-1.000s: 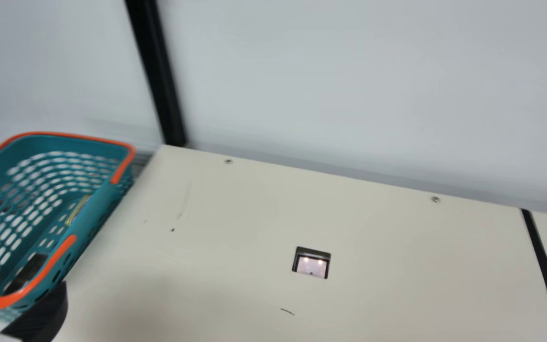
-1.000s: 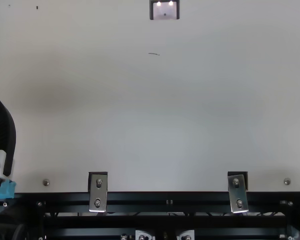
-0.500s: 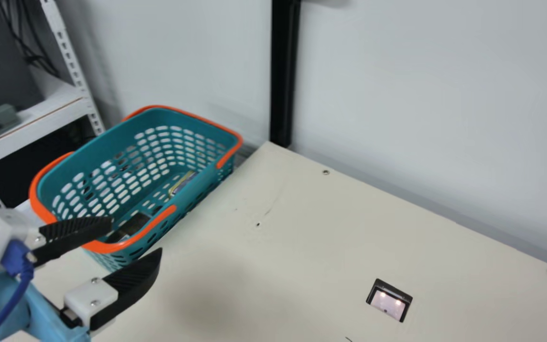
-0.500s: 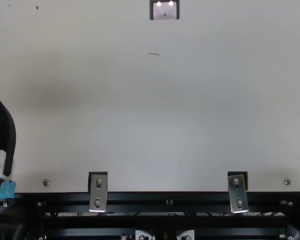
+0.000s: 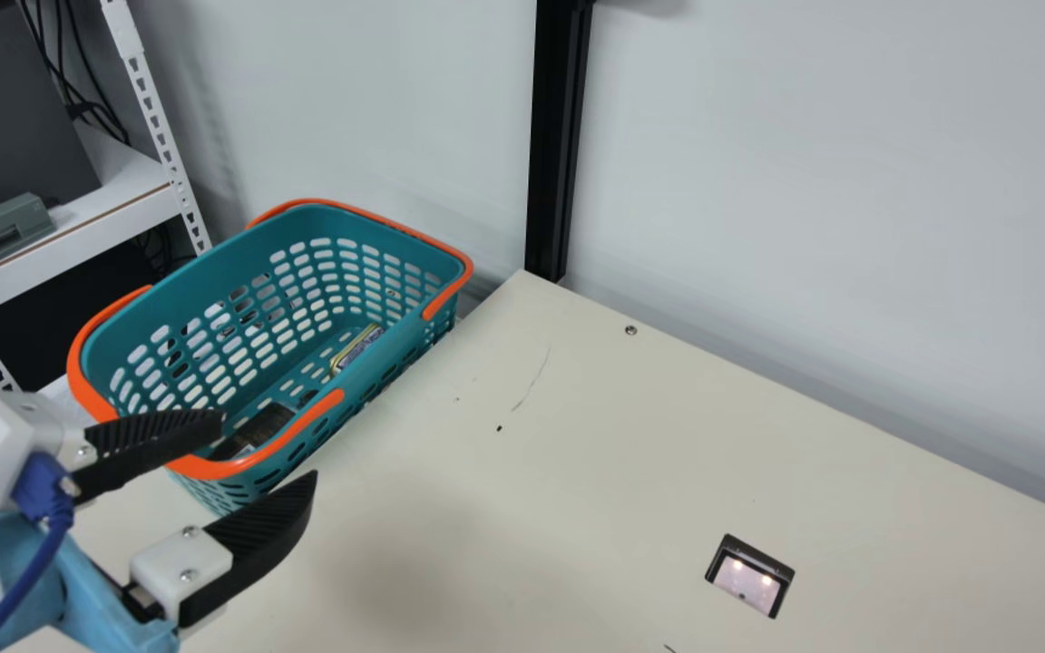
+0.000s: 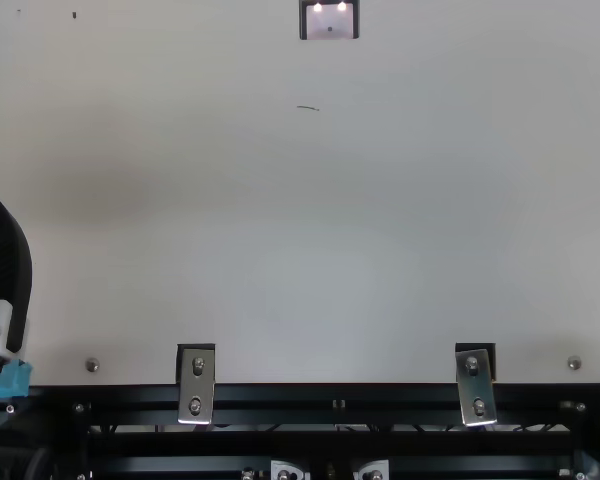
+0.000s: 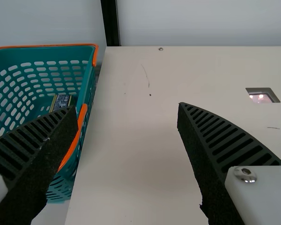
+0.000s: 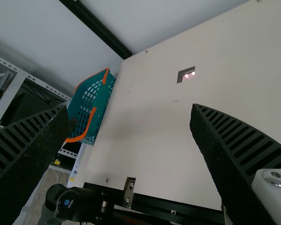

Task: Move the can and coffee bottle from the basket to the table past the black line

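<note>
The teal basket (image 5: 187, 299) with orange handles stands beside the table's left edge. A can with yellow trim (image 5: 357, 349) lies towards its far end, also seen as the can (image 7: 62, 102) in the left wrist view. A dark brown object (image 5: 261, 424), perhaps the coffee bottle, lies at the near end, partly behind the basket wall. My left gripper (image 5: 268, 448) is open and empty near the basket's near corner; in its wrist view the left gripper (image 7: 127, 107) has its fingers wide apart. My right gripper (image 8: 130, 107) is open and empty above the table.
The cream table (image 5: 504, 517) has a small recessed opening (image 5: 749, 576) with a shiny insert. Behind it are a wall and a black post (image 5: 557, 136). White shelving (image 5: 78, 222) stands left of the basket. Metal brackets (image 6: 197, 385) sit along the table's front edge.
The neck camera has turned to the left, bringing the whole basket and my left gripper into its picture. In the top view my left gripper stays where it was.
</note>
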You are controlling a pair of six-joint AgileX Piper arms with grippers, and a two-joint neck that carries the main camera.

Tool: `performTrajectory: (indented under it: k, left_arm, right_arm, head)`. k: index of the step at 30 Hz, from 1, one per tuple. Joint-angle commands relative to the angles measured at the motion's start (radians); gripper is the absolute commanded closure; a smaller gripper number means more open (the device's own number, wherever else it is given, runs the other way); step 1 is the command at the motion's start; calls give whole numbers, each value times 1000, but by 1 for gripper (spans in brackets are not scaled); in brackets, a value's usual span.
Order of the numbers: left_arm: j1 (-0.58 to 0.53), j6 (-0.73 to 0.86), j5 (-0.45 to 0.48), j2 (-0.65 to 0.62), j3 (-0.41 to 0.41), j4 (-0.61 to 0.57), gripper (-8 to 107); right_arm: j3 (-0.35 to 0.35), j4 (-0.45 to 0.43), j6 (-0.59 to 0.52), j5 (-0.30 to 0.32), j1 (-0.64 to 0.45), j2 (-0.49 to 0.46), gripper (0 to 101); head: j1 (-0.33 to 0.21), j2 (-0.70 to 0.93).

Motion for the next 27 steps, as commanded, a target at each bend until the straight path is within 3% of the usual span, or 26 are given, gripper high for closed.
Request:
performTrajectory:
  k: [1,11,27]
  left_arm:
    - [0,0,0,0,0,0,9]
    - [63,-59,-51,71,-52,-7,9]
    - [288,-167,-182,513,-367,71,9]
  right_arm:
    - [0,0,0,0,0,0,0]
    - [0,0,0,0,0,0,0]
    - [0,0,0,0,0,0,0]
  head:
    - [-27,12]
    - [-27,12]
    - [-27,12]
